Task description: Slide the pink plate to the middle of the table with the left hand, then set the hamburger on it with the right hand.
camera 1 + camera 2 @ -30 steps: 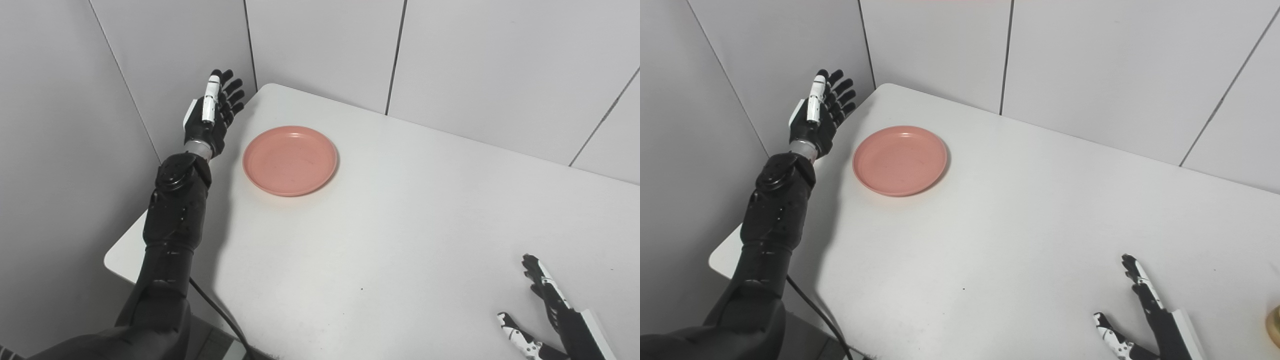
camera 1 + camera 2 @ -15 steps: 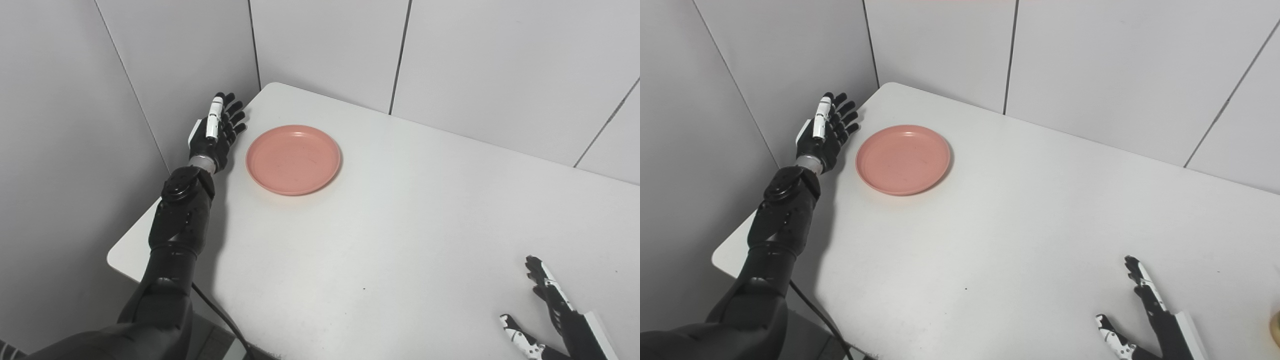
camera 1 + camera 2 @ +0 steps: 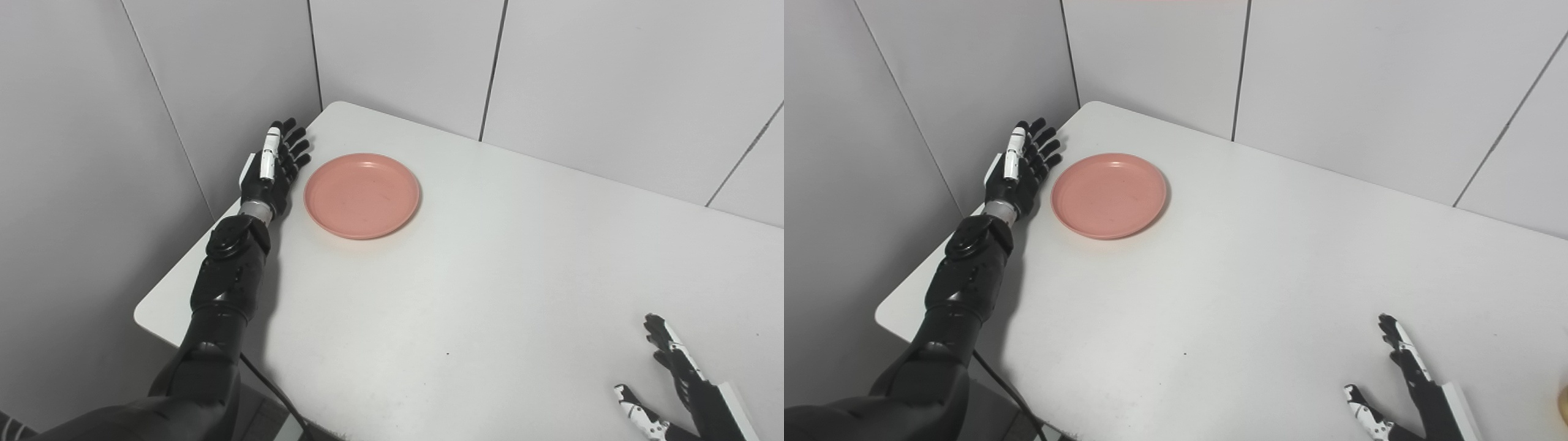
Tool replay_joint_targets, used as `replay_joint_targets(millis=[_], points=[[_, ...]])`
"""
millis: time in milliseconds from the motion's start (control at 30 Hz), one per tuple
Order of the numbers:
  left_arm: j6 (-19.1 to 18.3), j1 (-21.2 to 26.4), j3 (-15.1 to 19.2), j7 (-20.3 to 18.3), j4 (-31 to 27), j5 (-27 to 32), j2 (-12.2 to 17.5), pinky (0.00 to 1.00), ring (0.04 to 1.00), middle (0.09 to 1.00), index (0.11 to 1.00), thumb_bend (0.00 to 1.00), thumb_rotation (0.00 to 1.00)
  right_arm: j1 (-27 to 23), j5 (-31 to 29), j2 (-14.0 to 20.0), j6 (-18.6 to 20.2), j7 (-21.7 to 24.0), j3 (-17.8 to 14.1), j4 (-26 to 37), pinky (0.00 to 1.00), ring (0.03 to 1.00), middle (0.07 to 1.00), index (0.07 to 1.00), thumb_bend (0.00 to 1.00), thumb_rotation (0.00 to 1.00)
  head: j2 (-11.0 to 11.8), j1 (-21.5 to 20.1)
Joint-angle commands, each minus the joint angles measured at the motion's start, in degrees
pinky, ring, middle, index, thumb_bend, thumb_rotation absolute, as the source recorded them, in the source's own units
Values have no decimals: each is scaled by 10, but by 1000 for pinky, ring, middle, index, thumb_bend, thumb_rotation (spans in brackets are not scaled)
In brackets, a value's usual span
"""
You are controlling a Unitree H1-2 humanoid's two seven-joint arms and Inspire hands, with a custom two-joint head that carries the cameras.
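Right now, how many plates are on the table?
1. The pink plate lies near the table's far left corner, just beside the open left hand. Nothing in view could hide another.

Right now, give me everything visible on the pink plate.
The pink plate is a round, shallow dish in matte salmon pink, plastic by the look, with a low raised rim and a flat well. It is empty and lies flat, right way up, on the white table near its far left corner. The left hand stands just to its left with open fingers; whether they touch the rim cannot be told. Nothing else is near it.
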State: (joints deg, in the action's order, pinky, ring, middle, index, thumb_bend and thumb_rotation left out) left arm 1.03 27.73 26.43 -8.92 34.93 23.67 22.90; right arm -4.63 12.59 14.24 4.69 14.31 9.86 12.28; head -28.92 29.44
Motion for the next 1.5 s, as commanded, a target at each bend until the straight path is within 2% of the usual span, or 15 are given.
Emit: replay_joint_targets(millis=[0,367,500,867,1133,1233,1267,1333,1400,1467], points=[[3,13,-3,-2,7,9,-6,932,920,913,895,387,1000,-5,1,-2,-1,-6,-2,6,951,961,953,950,0,0,0,-2],[-39,-5,-18,22,-45,12,-58,895,893,890,870,373,1000,-5,4,-4,-11,-7,-2,1,941,955,948,944,3,0,-7,-12],[-44,-9,-26,16,-50,15,-70,916,906,905,884,358,1000,-4,-2,-6,-11,-7,-2,0,951,962,955,952,6,0,-10,-16],[-54,-13,-46,5,-53,29,-77,938,922,919,894,331,1000,-4,3,-8,-9,-10,3,-1,932,949,945,942,21,0,-26,-42],[-64,-12,-51,-6,-51,33,-78,932,918,919,892,337,1000,-5,1,-8,-28,-15,8,-17,924,941,942,939,34,0,-41,-72],[-79,-10,-60,-12,-53,33,-80,941,920,920,901,358,1000,-7,0,-9,-35,-18,9,-28,913,937,939,938,38,0,-48,-84],[-84,-10,-62,-12,-54,33,-81,935,908,910,897,371,1000,-7,0,-9,-35,-18,10,-30,912,938,941,939,45,143,-48,-84],[-85,-9,-74,-17,-50,31,-82,920,896,899,889,378,1000,-9,2,-9,-31,-17,12,-32,908,939,945,944,69,712,-53,-95],[-84,-9,-85,-19,-49,28,-85,910,895,896,885,378,1000,-10,5,-7,-34,-17,15,-34,904,939,945,944,69,839,-57,-102],[-85,-11,-95,-21,-50,25,-87,905,895,896,882,377,1000,-10,4,-8,-36,-20,14,-37,902,939,945,944,70,884,-60,-107]])
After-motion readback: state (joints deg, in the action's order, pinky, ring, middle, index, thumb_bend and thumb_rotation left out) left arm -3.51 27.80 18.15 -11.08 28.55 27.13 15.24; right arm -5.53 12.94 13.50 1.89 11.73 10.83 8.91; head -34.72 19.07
